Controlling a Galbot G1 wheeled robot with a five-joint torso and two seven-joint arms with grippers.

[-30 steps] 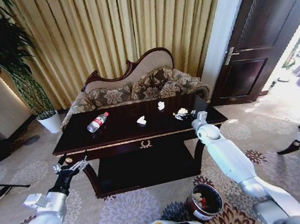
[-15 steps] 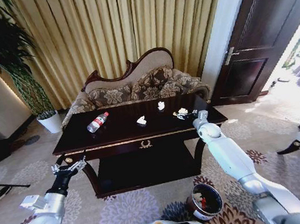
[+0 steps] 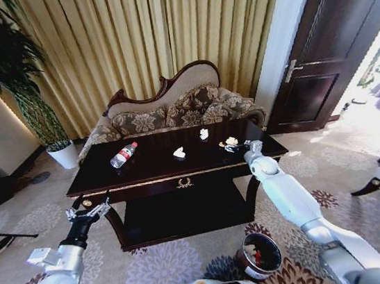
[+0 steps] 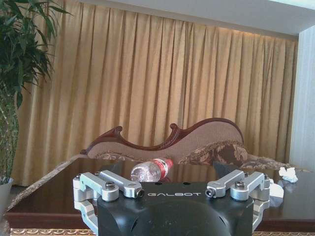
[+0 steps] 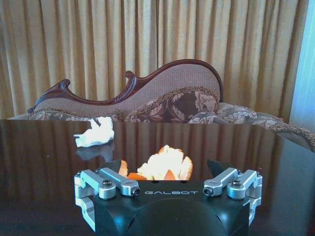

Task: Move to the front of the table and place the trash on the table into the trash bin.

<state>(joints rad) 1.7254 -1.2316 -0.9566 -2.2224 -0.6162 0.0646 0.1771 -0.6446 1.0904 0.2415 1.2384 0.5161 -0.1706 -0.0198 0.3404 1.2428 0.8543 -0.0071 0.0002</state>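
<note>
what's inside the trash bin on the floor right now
The trash bin already holds a few scraps: pale pieces and something red against its reddish lining. Its rim and the steep angle hide the bottom, so anything lying deeper stays hidden.

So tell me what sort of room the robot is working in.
Probably a hotel suite or formal sitting room: gold pleated curtains, a carved wooden patterned chaise sofa behind the dark glossy gold-trimmed coffee table, floral carpet, and a dark panelled door.
</note>
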